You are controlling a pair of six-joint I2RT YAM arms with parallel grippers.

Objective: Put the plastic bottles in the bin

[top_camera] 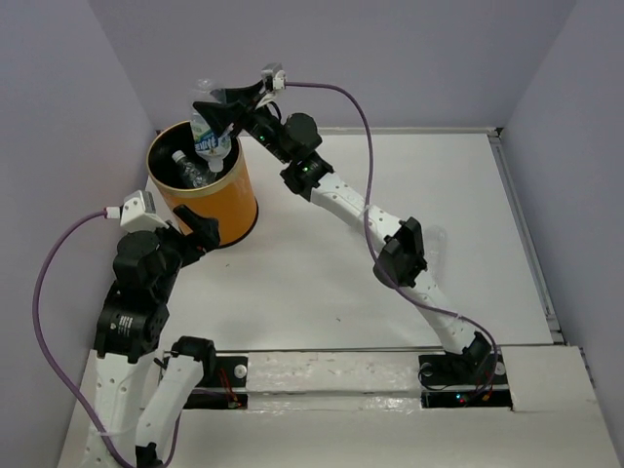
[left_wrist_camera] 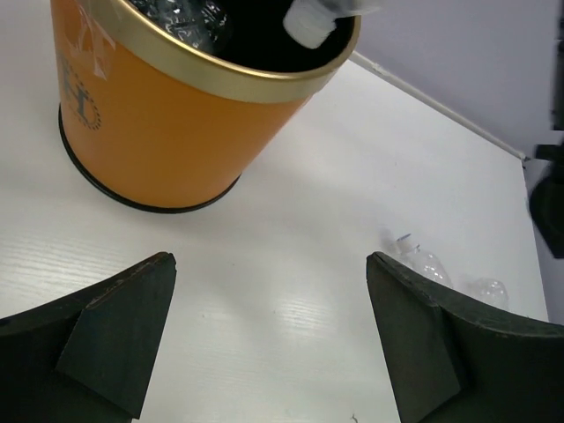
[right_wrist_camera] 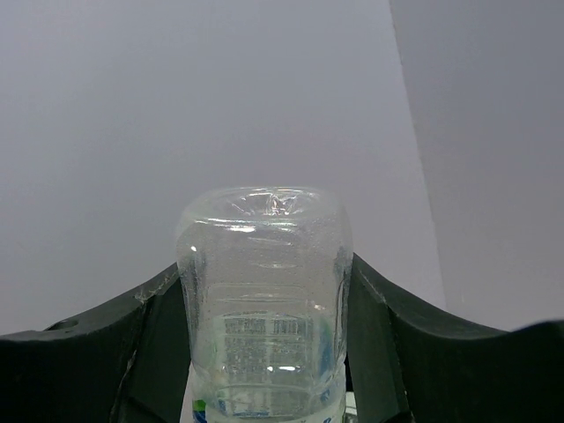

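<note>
The orange bin (top_camera: 219, 200) stands at the back left of the table. My right gripper (top_camera: 219, 112) is shut on a clear plastic bottle (top_camera: 211, 138) with a blue-green label and holds it cap down over the bin's mouth. In the right wrist view the bottle's base (right_wrist_camera: 264, 282) fills the space between the jaws of the right gripper (right_wrist_camera: 264, 335). Another bottle (top_camera: 190, 172) lies inside the bin. My left gripper (top_camera: 200, 232) is open and empty beside the bin's near wall (left_wrist_camera: 176, 132). The held bottle's white cap (left_wrist_camera: 308, 22) hangs inside the rim.
Two clear bottles (left_wrist_camera: 425, 264) (left_wrist_camera: 490, 291) lie on the white table to the right of the left gripper (left_wrist_camera: 269, 335), near the right arm's elbow (top_camera: 405, 249). Grey walls close in the table at the back and sides.
</note>
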